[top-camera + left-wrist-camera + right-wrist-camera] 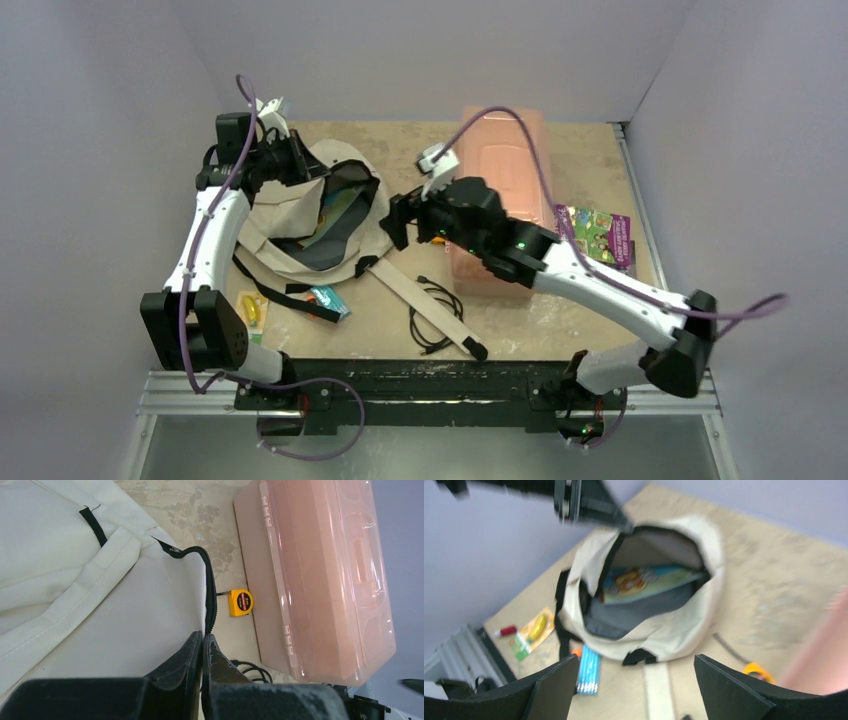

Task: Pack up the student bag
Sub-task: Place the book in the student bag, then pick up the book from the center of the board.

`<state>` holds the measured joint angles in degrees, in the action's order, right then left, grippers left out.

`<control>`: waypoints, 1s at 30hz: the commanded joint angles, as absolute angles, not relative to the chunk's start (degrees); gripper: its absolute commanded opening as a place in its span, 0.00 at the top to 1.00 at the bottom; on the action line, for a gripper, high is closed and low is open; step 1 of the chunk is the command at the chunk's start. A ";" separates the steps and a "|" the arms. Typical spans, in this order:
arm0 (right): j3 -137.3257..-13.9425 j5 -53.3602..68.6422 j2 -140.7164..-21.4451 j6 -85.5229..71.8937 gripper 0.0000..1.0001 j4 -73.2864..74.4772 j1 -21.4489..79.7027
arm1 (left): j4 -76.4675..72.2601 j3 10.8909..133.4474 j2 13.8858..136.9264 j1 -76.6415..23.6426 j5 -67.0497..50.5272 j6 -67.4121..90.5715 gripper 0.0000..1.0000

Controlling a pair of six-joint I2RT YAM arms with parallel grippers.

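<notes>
Soft, floppy, prob. light: the student bag (300,215) lies mouth-open on the surface (530,320), left of ctr — best held at its zip rim. There the left hand (202,649) is pinched shut; right hand (636,669) spread wide, empty.

Pose: left arm (205,245) stretched forward; left gripper (202,647) fingers clamped together on the student bag (75,580) rim. The right arm (600,290) angles inward; right gripper (634,667) fingers spread wide.
</notes>
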<state>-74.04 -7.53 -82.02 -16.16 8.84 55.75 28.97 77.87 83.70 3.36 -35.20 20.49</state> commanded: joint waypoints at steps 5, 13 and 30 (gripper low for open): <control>-75.16 -32.99 -64.25 -11.07 0.01 18.37 47.70 | 28.81 79.17 84.72 3.28 -36.83 21.62 1.00; -73.43 -23.58 -62.70 -21.20 0.01 19.90 11.71 | 29.50 79.76 87.58 2.49 -37.01 22.06 1.00; -34.74 21.89 -59.23 -43.09 0.01 -7.10 -41.86 | 29.63 77.12 83.52 -3.30 -34.10 17.31 0.75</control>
